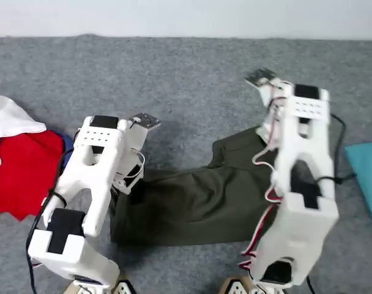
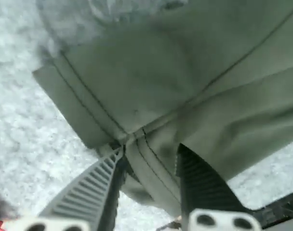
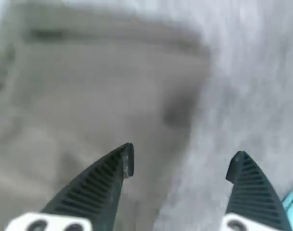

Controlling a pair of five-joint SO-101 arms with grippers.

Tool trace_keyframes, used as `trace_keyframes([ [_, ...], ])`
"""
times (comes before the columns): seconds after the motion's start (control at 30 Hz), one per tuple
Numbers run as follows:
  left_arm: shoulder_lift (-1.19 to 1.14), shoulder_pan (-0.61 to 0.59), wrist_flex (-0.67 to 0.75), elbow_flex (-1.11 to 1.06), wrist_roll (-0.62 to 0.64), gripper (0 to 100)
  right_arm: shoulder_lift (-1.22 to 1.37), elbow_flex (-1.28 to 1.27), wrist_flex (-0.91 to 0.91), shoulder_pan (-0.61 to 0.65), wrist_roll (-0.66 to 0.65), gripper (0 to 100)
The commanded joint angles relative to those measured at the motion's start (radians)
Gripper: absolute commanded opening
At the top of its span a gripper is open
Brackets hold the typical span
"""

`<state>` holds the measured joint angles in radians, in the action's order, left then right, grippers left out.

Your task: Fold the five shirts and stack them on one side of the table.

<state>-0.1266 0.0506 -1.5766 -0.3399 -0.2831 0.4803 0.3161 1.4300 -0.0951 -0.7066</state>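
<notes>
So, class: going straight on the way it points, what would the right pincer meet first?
The right pincer would probably meet the olive shirt, at its edge on the grey table cover; depth is unclear.

**Two white arms with black fittings**

The left arm [image 1: 100,165] and the right arm [image 1: 305,138] are built from boxy white plastic shells, with black motor blocks set at the joints. Small dark holes dot the flat white plate near each wrist. Thin red, white and black cables [image 1: 270,197] loop along the right arm. The left gripper [image 2: 151,154] and the right gripper [image 3: 184,159] each have two dark, pointed fingers [image 3: 108,183] with ribbed inner faces, fixed to white mounts with round screw holes.
</notes>
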Motion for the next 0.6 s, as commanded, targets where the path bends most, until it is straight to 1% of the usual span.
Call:
trace_keyframes([
  [0.0,0.005,0.002,-0.048,0.005,0.011,16,0.125,0.212,0.012,0.027,0.005,31.8],
  [0.07,0.005,-0.008,-0.049,0.004,0.012,16,0.229,0.308,0.027,0.025,-0.011,31.8],
  [0.17,0.003,-0.008,-0.048,-0.001,0.014,16,0.377,0.477,0.107,0.035,-0.074,31.8],
  [0.37,0.002,-0.008,-0.049,-0.001,0.014,15,0.639,0.836,0.217,0.081,-0.109,31.7],
  [0.47,-0.003,-0.008,-0.049,-0.001,0.014,15,0.745,0.996,0.303,0.113,-0.166,31.3],
  [0.5,-0.003,-0.008,-0.049,-0.001,0.014,15,0.779,1.039,0.328,0.124,-0.187,29.2],
  [0.57,-0.003,-0.008,-0.049,-0.001,0.014,15,0.837,1.106,0.361,0.133,-0.219,20.8],
])
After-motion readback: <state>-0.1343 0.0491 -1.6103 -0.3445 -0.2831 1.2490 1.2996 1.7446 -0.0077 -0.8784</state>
